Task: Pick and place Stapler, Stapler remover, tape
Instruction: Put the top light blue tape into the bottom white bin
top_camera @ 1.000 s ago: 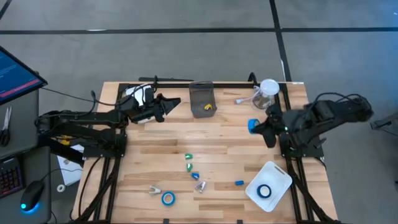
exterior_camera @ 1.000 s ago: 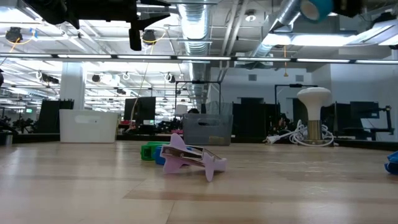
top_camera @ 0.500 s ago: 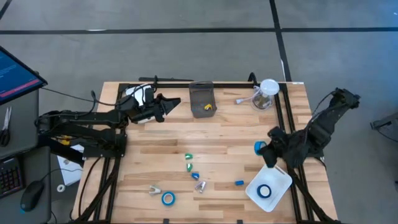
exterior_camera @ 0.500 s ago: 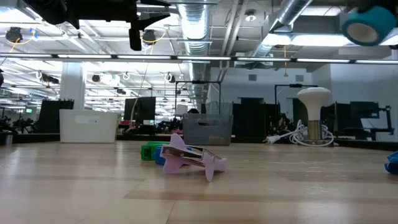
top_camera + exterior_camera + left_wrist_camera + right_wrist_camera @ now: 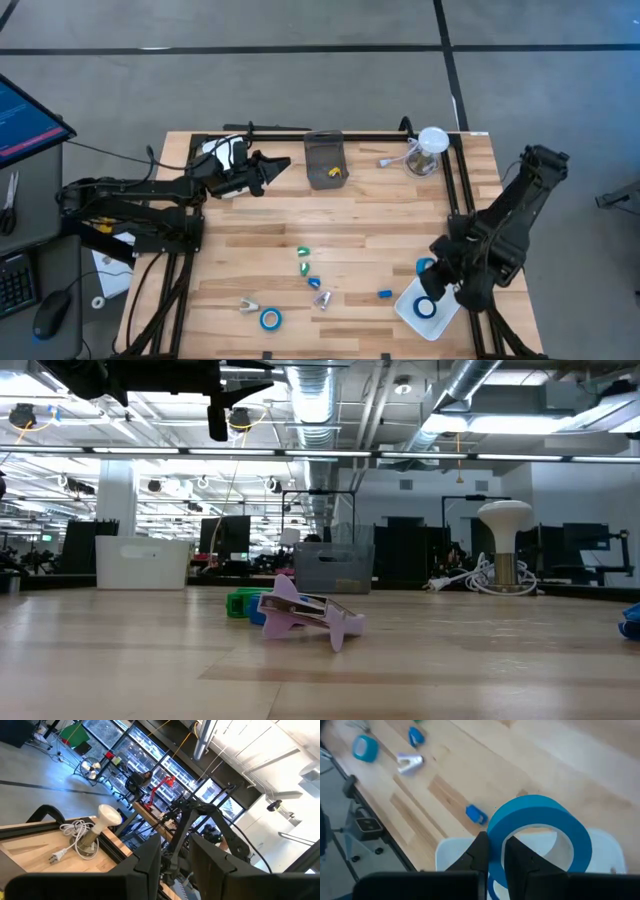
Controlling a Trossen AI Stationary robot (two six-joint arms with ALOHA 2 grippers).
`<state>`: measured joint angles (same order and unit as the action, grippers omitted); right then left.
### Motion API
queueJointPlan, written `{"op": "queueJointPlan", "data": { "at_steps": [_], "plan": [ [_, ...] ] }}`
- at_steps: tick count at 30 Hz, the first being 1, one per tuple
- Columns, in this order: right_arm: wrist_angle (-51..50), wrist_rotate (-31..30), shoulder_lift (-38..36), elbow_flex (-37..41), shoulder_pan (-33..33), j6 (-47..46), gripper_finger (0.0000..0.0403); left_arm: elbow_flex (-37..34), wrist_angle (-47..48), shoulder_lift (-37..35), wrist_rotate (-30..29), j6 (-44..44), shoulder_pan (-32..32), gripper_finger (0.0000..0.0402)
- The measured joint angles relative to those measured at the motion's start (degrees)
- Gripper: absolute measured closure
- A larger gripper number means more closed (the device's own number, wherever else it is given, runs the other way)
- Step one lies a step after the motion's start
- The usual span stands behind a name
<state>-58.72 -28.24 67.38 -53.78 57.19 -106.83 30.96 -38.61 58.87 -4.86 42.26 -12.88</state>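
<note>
I have the right gripper (image 5: 432, 285) near the front right corner of the worktop (image 5: 250, 250), just over the edge of the white tray (image 5: 452, 282) that lies there. Its fingers (image 5: 481, 851) are pinched narrow on the wall of a blue roll of tape (image 5: 540, 832), one finger outside and one inside the ring. In the right wrist view the roll hangs above the tray, and the high view shows a second blue roll (image 5: 426, 308) lying flat inside the tray. The third roll (image 5: 270, 319) lies flat close to the front edge, left of the middle, just beside a pale staple remover (image 5: 247, 306).

Near the middle of the worktop there are small green and blue pieces (image 5: 305, 260) and one more pale staple remover (image 5: 322, 298); what the coloured pieces are I cannot tell. A small blue piece (image 5: 384, 294) lies between them and the tray.

At the back edge stands a grey bin (image 5: 324, 158) with something yellow inside. A white lamp-like object with a cable (image 5: 428, 148) stands toward the back right corner.

The left gripper (image 5: 282, 165) waits over the back left part of the worktop, just beside the bin, with its fingers (image 5: 150, 862) a little apart and holding nothing.

I can read no brand, label or writing on any of the things.
</note>
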Motion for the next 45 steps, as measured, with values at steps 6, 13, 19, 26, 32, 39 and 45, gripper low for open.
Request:
{"op": "queueJointPlan", "data": {
  "at_steps": [6,13,19,26,32,39,45],
  "plan": [
    [2.01,3.25,4.39,0.00,2.06,-5.96,0.0381,0.00,0.00,0.00,0.00,0.00,0.00,0.0309],
    [3.70,9.89,9.09,0.00,4.02,-12.25,0.0381,0.00,0.00,0.00,0.00,0.00,0.00,0.0309],
    [4.50,12.33,13.34,0.02,4.42,-17.79,0.0381,0.00,0.00,0.00,0.00,0.00,0.00,0.0309],
    [8.53,14.11,17.56,0.02,5.07,-20.08,0.0381,0.00,0.00,0.00,0.00,0.00,0.00,0.0309],
    [10.53,14.55,20.21,0.02,5.05,-19.69,0.0381,0.00,0.00,0.01,0.00,0.00,0.00,0.0309],
    [10.40,14.75,20.91,0.00,5.05,-19.44,0.0381,0.00,0.00,0.02,0.00,0.01,0.00,0.0309],
    [10.61,14.88,20.78,0.00,5.03,-18.75,0.0307,0.00,0.01,0.02,0.00,0.00,0.00,0.0309]
  ]
}}
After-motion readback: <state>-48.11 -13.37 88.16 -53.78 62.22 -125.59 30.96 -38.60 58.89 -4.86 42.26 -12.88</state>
